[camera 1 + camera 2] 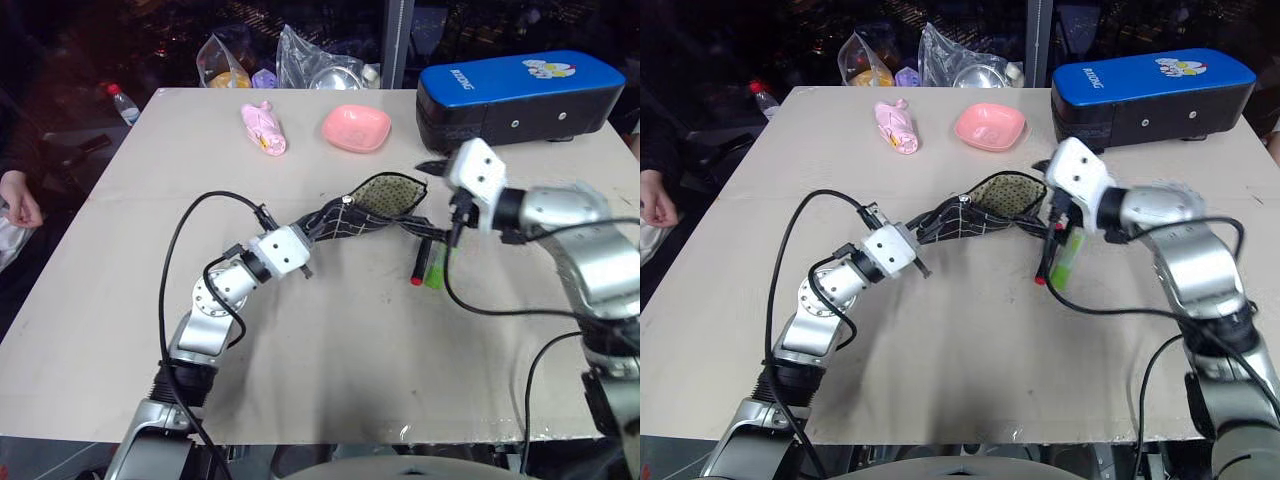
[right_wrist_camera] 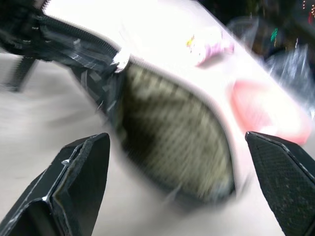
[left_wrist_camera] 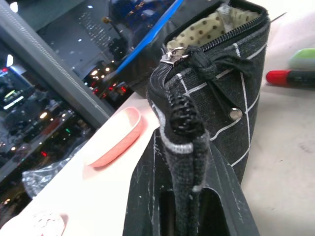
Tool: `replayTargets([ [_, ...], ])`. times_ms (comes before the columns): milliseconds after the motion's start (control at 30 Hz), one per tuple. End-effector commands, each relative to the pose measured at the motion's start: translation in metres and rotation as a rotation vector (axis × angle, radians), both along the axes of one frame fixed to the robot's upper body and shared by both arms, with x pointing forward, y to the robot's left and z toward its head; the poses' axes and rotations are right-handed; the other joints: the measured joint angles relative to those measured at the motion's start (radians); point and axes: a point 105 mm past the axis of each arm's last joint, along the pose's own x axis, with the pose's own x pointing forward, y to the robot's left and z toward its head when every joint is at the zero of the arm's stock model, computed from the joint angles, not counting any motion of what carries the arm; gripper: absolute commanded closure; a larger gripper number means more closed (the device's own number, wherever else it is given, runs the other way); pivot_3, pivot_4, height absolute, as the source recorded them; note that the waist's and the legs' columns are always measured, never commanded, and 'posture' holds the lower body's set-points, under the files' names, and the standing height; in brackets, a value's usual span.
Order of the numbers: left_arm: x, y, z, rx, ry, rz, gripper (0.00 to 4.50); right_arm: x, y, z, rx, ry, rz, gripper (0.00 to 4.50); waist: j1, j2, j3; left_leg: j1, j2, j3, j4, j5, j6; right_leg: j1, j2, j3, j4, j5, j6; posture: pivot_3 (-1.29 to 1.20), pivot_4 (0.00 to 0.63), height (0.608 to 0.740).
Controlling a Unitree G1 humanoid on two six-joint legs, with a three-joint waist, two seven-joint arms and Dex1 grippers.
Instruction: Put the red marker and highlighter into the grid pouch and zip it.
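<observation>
Work surface: a beige rectangular tabletop (image 1: 330,370).

Item 1: the grid pouch (image 1: 372,207), a flat black fabric pencil pouch with white grid lines and a dotted cream lining, is held up over the middle of the table. Its zipper is undone and the mouth gapes open toward the right gripper. The metal zipper pull (image 3: 173,53) sits at the end nearer the left gripper.

Item 2: the left gripper (image 1: 300,250) has its 2 black fingers clamped tight on the closed end of the pouch; the left wrist view shows the fabric edge pinched between them, the pouch raised off the table.

Item 3: the right gripper (image 1: 1058,222) hangs just beside the open end of the pouch, its 2 black fingers (image 2: 81,177) spread wide with nothing between them. The right wrist view looks straight into the pouch mouth.

Item 4: the red marker (image 1: 418,262), a slim black pen with a red cap end, lies flat on the table outside the pouch, below the right gripper. The highlighter (image 1: 436,267), a short chunky light-green pen, lies alongside it, touching or nearly so.

Other items, far side of the table: a pink shallow dish (image 1: 356,128), a pink wrapped packet (image 1: 264,128), a large black case with a blue top (image 1: 518,95), clear plastic bags (image 1: 312,58) and a small bottle with a red cap (image 1: 122,103). A person's hand (image 1: 20,205) shows at the left edge.
</observation>
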Motion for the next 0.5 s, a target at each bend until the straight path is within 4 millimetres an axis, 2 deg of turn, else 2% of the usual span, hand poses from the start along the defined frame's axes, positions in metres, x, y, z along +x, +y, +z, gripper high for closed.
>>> replayTargets([
  [33,-0.004,0.003,0.016,-0.025,-0.065,0.007,4.5,-0.015,-0.004,0.003,0.046,0.035,-0.057,0.04,-0.003,0.0,0.0,0.0,0.0,0.001,0.0,0.0,0.0,0.0,0.0,0.001,0.0,0.0,0.0,0.0,0.15,0.726],
  [233,-0.002,0.009,0.024,-0.033,-0.107,0.037,4.5,-0.018,-0.007,-0.057,0.046,0.28,-0.327,0.04,0.0,-0.001,-0.001,0.001,0.001,0.001,0.001,0.0,0.0,0.0,0.001,0.001,0.0,0.0,-0.001,0.0,0.15,0.726],
  [400,-0.003,0.01,0.027,-0.038,-0.126,0.05,4.5,-0.02,-0.002,-0.079,0.04,0.35,-0.411,0.04,0.0,-0.001,-0.001,0.0,0.0,0.001,0.001,0.0,0.0,0.0,0.004,0.001,0.0,0.001,-0.001,0.0,0.15,0.726],
  [500,-0.002,0.011,0.028,-0.039,-0.128,0.057,4.5,-0.015,0.002,-0.083,0.058,0.361,-0.442,0.04,0.0,-0.001,-0.001,0.001,0.0,0.001,0.001,0.0,0.0,0.0,0.005,0.001,0.0,0.001,-0.001,0.0,0.15,0.726],
])
